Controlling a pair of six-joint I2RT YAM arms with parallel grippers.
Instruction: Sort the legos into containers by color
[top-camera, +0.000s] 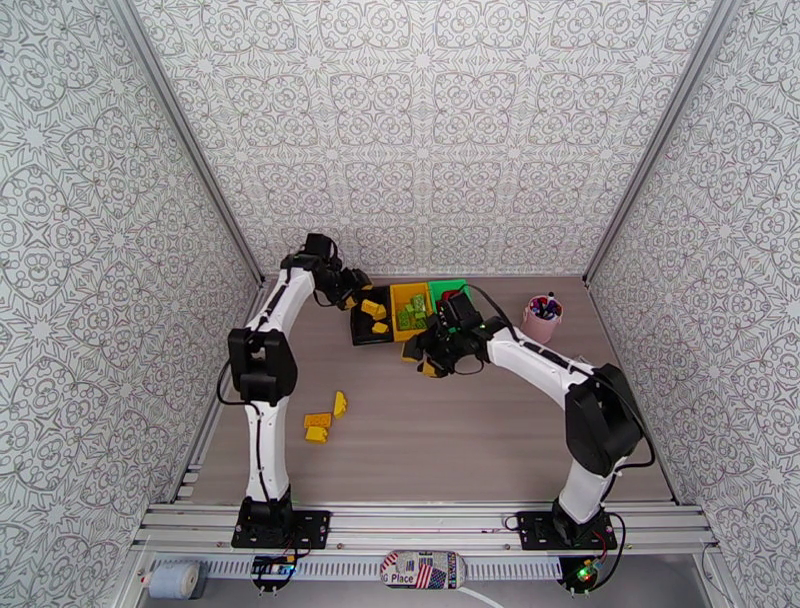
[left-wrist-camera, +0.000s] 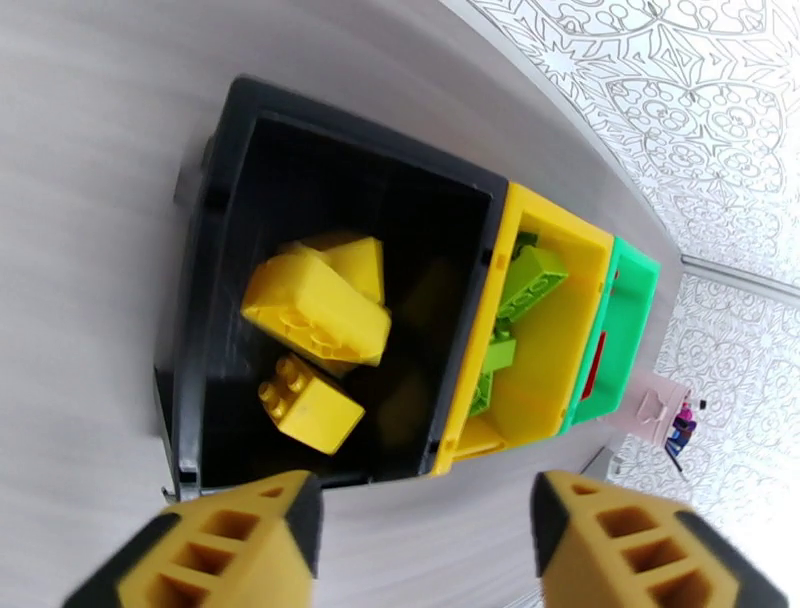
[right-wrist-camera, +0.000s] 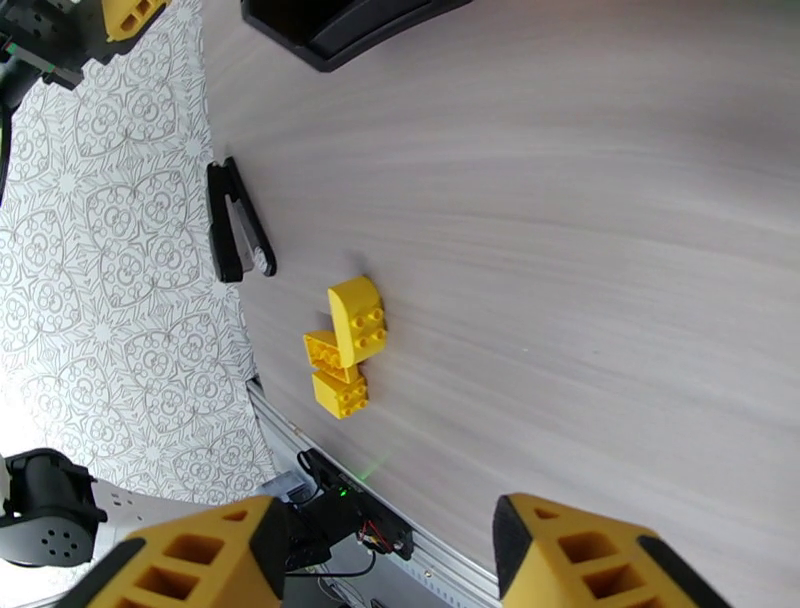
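Left claw (left-wrist-camera: 422, 505) is being held open and empty over the black bin (left-wrist-camera: 200, 330), left of centre in the wrist frame. Yellow bricks (left-wrist-camera: 315, 310) are lying inside it. Green bricks (left-wrist-camera: 530, 275) are sitting in the yellow bin (left-wrist-camera: 560, 220) beside it. Right claw (right-wrist-camera: 390, 520) is being held open, nothing gripped. Three loose yellow bricks (right-wrist-camera: 345, 345) are lying bunched left of centre on the table (right-wrist-camera: 600, 250). These are probably best taken singly, from above. "G Place" is being read on a label (top-camera: 420, 572), bottom centre.

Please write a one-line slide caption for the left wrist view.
Open left gripper at the black bin holding yellow legos, beside the yellow bin with green legos.
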